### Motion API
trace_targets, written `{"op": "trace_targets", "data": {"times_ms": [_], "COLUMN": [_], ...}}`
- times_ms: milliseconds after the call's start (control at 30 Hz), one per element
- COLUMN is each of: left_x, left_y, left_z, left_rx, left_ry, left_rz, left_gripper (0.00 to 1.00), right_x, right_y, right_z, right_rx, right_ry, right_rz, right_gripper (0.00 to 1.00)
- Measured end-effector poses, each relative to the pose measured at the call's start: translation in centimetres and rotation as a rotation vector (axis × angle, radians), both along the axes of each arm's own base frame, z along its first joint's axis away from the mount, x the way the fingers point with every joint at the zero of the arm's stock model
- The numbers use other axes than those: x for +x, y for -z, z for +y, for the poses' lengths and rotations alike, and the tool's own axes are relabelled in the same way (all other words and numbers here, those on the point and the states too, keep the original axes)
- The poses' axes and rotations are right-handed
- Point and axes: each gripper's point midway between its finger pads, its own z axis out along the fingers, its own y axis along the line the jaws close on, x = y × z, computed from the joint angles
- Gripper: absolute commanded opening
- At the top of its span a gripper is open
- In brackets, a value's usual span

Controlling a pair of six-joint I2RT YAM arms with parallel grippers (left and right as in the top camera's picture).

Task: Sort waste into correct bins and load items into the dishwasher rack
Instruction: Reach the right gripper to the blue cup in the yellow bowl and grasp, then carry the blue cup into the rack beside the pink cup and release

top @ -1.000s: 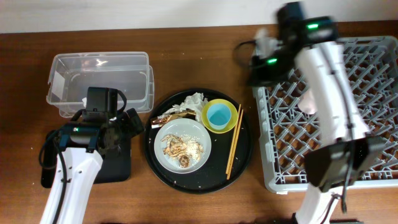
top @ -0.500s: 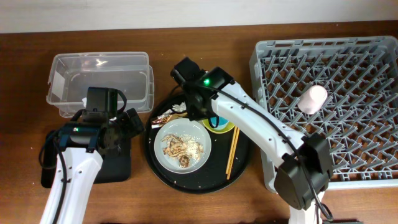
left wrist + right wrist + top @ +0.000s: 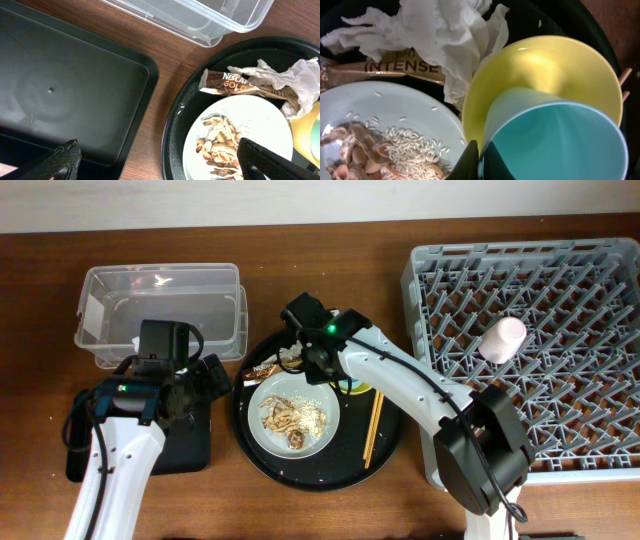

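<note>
My right gripper is shut on the rim of the light-blue cup, which sits inside the yellow bowl on the round black tray. The crumpled white tissue and the brown-and-gold wrapper lie just beyond. The pale plate holds tan scraps and rice. The chopsticks lie on the tray to the right of the plate. The pink cup lies in the grey rack. My left gripper is open and empty, between the flat black tray and the plate.
The clear plastic box stands at the back left and looks empty. The flat black tray lies in front of it, under my left arm. My right arm crosses from the rack side over the round tray.
My right arm has swung from the rack's far left corner to the round tray and come down onto the light-blue cup. The left arm has not moved.
</note>
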Motion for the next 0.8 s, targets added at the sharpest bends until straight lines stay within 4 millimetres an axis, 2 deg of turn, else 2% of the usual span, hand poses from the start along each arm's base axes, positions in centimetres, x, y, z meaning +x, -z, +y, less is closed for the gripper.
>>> {"op": "trace_targets", "data": {"times_ms": [67, 167, 200, 267, 333, 433, 467, 500, 533, 600, 700, 800], "left_x": [0.0, 0.0, 0.0, 0.0, 0.0, 0.0, 0.0, 0.0, 0.0, 0.0, 0.0, 0.0], "left_y": [0.0, 0.0, 0.0, 0.0, 0.0, 0.0, 0.0, 0.0, 0.0, 0.0, 0.0, 0.0], "left_z": [0.0, 0.0, 0.0, 0.0, 0.0, 0.0, 0.0, 0.0, 0.0, 0.0, 0.0, 0.0], "left_rx": [0.0, 0.0, 0.0, 0.0, 0.0, 0.0, 0.0, 0.0, 0.0, 0.0, 0.0, 0.0], "left_ry": [0.0, 0.0, 0.0, 0.0, 0.0, 0.0, 0.0, 0.0, 0.0, 0.0, 0.0, 0.0], "left_rz": [0.0, 0.0, 0.001, 0.001, -0.001, 0.0, 0.0, 0.0, 0.0, 0.0, 0.0, 0.0], "left_gripper": [0.99, 0.99, 0.99, 0.99, 0.99, 0.99, 0.99, 0.99, 0.99, 0.99, 0.99, 0.99], "right_x": [-0.3, 0.5, 0.9, 3.1, 4.8, 5.8, 5.8, 5.6, 5.3, 5.1, 4.8, 5.4], "right_y": [-0.5, -3.8, -5.3, -10.6, -16.3, -20.6, -21.3, -21.7, -21.6, -21.2, -21.0, -20.4], "right_z": [-0.4, -0.8, -1.2, -3.3, -7.5, -13.8, -15.9, -18.9, -22.4, -27.5, -32.1, -37.2], "right_rx": [-0.018, -0.014, -0.01, 0.025, 0.05, 0.103, 0.123, 0.163, 0.199, 0.311, 0.488, 0.677], "right_ry": [0.003, 0.021, 0.031, 0.079, 0.135, 0.206, 0.229, 0.262, 0.312, 0.364, 0.375, 0.373], "right_rz": [0.023, 0.019, 0.013, -0.045, -0.112, -0.145, -0.143, -0.118, -0.092, -0.07, -0.1, -0.222], "right_gripper": [0.04, 0.04, 0.04, 0.04, 0.04, 0.04, 0.04, 0.04, 0.04, 0.04, 0.04, 0.04]}}
